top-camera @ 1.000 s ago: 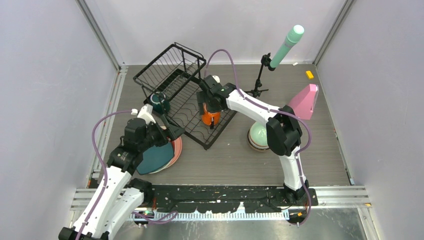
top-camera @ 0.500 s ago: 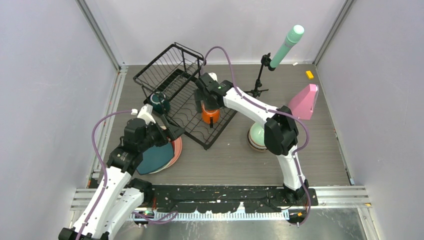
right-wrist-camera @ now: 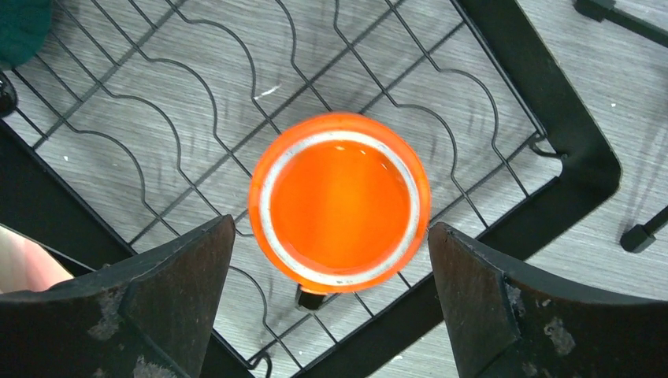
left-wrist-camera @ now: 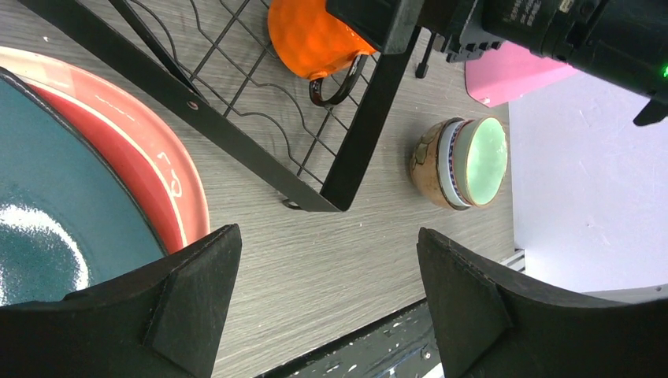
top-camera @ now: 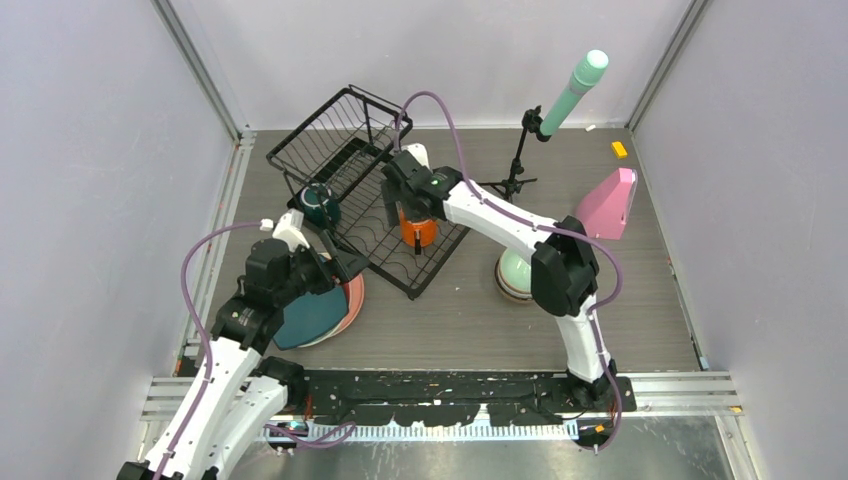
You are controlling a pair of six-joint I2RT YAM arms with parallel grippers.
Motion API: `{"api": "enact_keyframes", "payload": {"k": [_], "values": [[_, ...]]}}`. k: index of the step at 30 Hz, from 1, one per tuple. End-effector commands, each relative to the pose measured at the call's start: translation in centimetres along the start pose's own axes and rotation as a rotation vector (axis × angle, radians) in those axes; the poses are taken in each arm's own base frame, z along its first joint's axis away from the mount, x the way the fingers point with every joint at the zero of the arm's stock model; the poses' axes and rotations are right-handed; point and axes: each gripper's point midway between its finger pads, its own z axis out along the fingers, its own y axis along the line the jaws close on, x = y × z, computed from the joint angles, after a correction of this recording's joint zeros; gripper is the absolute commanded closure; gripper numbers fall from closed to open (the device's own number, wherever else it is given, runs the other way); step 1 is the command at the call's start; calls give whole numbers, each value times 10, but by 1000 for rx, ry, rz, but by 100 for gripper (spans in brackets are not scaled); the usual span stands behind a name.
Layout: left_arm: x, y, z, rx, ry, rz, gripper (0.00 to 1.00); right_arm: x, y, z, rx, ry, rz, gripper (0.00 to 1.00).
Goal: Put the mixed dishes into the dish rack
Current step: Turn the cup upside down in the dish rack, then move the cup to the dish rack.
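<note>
Right jaws spread wide, one on either side of the orange mug [right-wrist-camera: 339, 201], gripping nothing. We see the mug upside down on the wavy wires near the rack's [right-wrist-camera: 551, 102] corner, its handle mostly hidden beneath it. Left jaws are also wide and empty over the desk [left-wrist-camera: 315, 260], beside the teal plate [left-wrist-camera: 39, 236]. That plate is cut off and covers most of the red plate [left-wrist-camera: 150, 181]. Marks on the red rim: we can't read them. The green mug [top-camera: 318, 205] sits at the rack's left edge, and the bowls [left-wrist-camera: 461, 161] are nested on the desk.
</note>
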Motion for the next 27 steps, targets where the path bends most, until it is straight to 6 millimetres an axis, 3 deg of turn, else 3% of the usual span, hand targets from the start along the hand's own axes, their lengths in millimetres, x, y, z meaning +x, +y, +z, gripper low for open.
{"api": "enact_keyframes", "payload": {"k": [1,2,3,4,5,6,7,9,10,13,14,15,16,17,18,24,27], "values": [[-3,-3,-3,11,-15,16,15,-44,-3,-47,-64,-182,110,2],[-4,-3,-4,10,-16,18,15,-37,-13,-55,-52,-196,156,3],[-4,-4,-5,7,-15,22,15,-51,-15,-60,-67,-278,211,3],[-5,-4,-6,3,-14,28,15,-34,-25,-65,-74,-287,231,5],[-5,-2,-7,-7,-14,33,15,-58,-21,-86,-166,-399,296,5],[-6,-1,-9,-16,-17,38,15,-46,-25,-75,-188,-406,316,9],[-5,1,-10,-29,-19,42,15,-43,-21,-81,-253,-394,341,11],[-8,6,-13,-59,-37,50,16,-28,-26,-69,-287,-315,393,15],[-11,8,-16,-75,-50,55,16,-22,-37,-63,-277,-270,418,19],[-31,4,-43,-131,-127,109,15,-6,-46,-60,-314,-253,484,29],[-39,5,-51,-155,-161,133,15,-15,-38,-67,-386,-292,492,31],[-45,7,-59,-178,-193,157,13,-7,-40,-66,-399,-283,502,33],[-51,10,-65,-204,-226,174,12,-12,-35,-70,-444,-297,505,33],[-55,13,-70,-224,-248,187,11,-13,-35,-67,-447,-289,513,34],[-56,17,-74,-246,-262,193,11,-2,-34,-58,-431,-235,509,34],[-44,35,-80,-308,-251,170,10,6,-23,-29,-472,-135,577,34],[-45,34,-84,-292,-281,149,9,-8,-17,-22,-497,-157,586,33]]}}
